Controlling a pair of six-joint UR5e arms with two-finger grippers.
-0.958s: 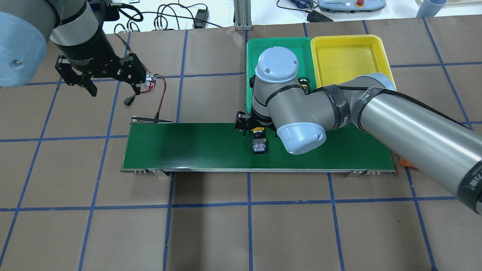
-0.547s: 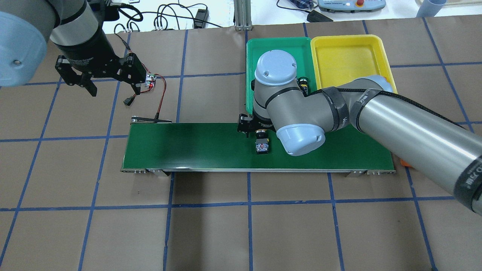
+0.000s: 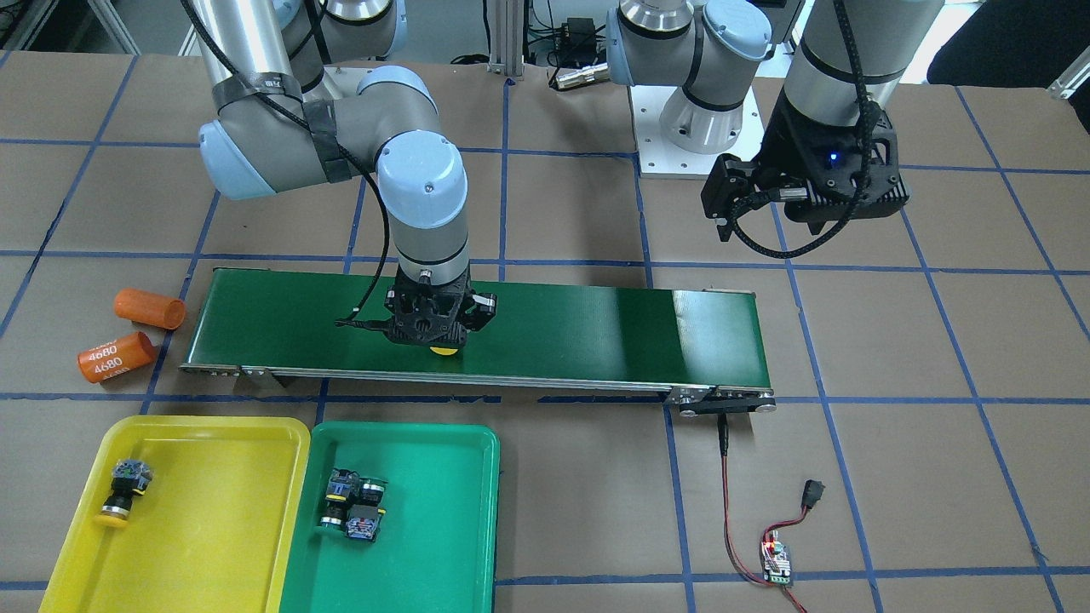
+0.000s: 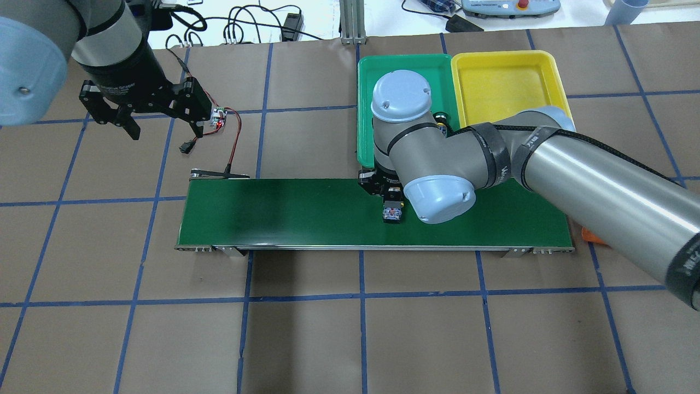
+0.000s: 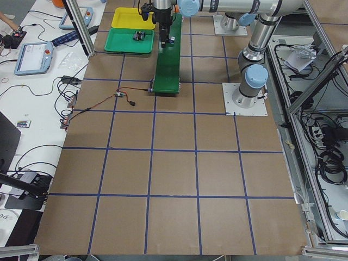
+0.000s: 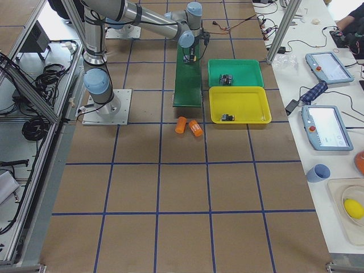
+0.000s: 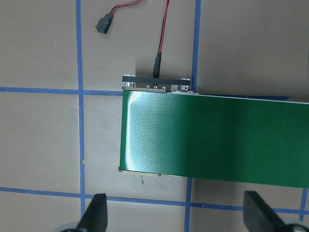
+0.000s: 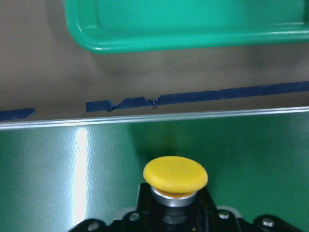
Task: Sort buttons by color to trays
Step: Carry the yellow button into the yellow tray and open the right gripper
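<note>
My right gripper (image 4: 385, 191) is low over the conveyor belt, shut on a yellow-capped button (image 8: 175, 174) that lies on its side, its blocky body (image 4: 392, 211) pointing toward the robot. Whether the button is lifted off the belt I cannot tell. The green tray (image 3: 443, 528) holds two buttons (image 3: 353, 507) side by side. One yellow-capped button (image 3: 123, 492) lies in the yellow tray (image 3: 221, 511). My left gripper (image 4: 164, 127) hangs open and empty above the table near the belt's left end, its fingertips (image 7: 96, 210) wide apart.
The long dark-green conveyor belt (image 4: 284, 213) runs across the middle. A small circuit board (image 3: 777, 562) with red wires lies past the belt's left end. Two orange cylinders (image 3: 115, 358) marked 4680 lie off its right end, beside the yellow tray.
My right gripper's jaws went from wide apart to shut on the yellow button, and gripper and button shifted right along the belt. The left arm has not moved.
</note>
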